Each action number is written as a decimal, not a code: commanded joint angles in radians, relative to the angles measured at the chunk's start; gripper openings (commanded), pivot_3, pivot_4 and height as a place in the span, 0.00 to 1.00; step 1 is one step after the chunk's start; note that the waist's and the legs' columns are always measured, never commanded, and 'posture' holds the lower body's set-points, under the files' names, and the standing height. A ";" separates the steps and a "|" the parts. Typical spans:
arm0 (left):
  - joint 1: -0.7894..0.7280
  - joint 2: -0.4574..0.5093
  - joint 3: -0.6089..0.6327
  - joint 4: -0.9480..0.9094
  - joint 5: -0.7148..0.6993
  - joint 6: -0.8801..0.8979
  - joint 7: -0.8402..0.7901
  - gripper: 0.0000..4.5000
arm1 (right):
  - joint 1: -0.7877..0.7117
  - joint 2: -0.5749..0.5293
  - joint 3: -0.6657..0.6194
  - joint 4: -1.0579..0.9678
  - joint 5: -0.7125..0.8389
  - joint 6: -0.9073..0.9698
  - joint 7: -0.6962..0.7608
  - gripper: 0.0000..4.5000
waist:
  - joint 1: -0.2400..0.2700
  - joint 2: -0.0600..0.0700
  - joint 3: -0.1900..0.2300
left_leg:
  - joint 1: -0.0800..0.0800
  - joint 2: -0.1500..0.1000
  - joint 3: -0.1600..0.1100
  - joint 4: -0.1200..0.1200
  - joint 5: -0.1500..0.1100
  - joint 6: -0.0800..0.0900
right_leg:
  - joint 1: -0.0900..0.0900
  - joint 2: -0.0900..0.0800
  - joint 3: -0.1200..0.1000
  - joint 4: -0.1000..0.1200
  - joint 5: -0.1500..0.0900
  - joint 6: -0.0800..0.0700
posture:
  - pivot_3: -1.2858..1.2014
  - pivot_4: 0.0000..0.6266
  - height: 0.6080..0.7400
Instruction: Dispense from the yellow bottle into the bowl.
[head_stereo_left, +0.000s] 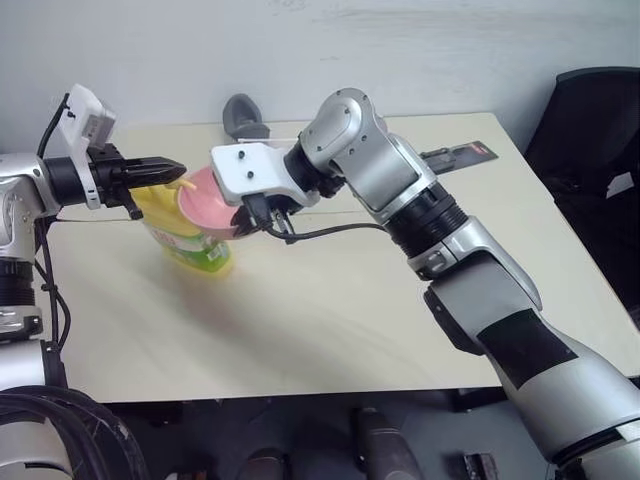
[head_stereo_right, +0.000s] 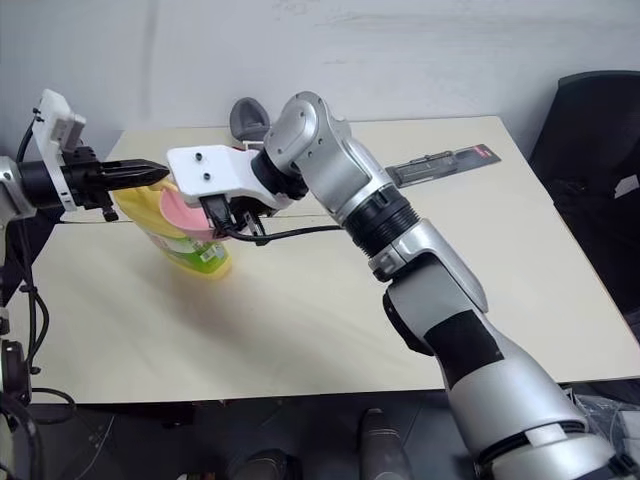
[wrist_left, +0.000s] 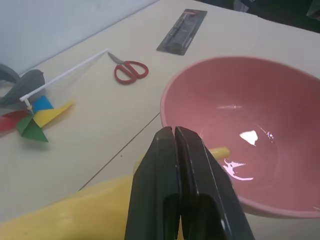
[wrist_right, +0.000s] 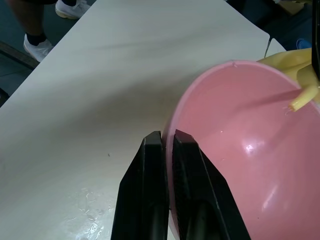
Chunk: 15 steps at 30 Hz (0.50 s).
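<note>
The yellow bottle stands at the table's left, green-and-white label facing me. My left gripper is shut and empty, its fingers lying over the pump top; whether they touch it I cannot tell. The pump's spout pokes out over the bowl's rim. The pink bowl hangs tilted against the bottle's upper part, off the table, with a little clear liquid glistening inside. My right gripper is shut on the bowl's rim, one finger inside and one outside.
Red scissors, a paper pinwheel and a black flat package lie further back on the table, with a grey object at the far edge. A black chair stands right. A person's shoes are beside the table.
</note>
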 joint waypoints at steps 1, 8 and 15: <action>0.117 -0.013 -0.112 0.058 0.104 0.034 0.013 0.02 | -0.026 0.016 -0.013 -0.043 0.010 -0.016 -0.009 0.04 | 0.000 0.001 -0.001 | 0.000 0.000 0.000 0.000 0.000 0.000 | 0.000 0.000 0.000 0.000 0.000 0.000 | 0.52 0.24 1.00; 0.094 -0.023 -0.086 0.080 0.096 -0.003 0.040 0.02 | -0.022 0.020 -0.017 -0.044 0.008 -0.011 -0.013 0.04 | 0.000 0.001 -0.001 | 0.002 0.000 0.000 0.000 -0.001 0.002 | 0.001 0.000 0.001 0.000 0.000 0.000 | 0.52 0.24 1.00; -0.068 0.000 0.033 0.035 -0.018 0.102 0.040 0.02 | -0.003 0.010 -0.016 -0.050 0.005 -0.009 -0.017 0.04 | 0.007 0.000 0.000 | -0.002 0.000 0.000 0.001 -0.001 0.001 | -0.001 0.001 0.000 0.000 0.000 0.000 | 0.52 0.24 1.00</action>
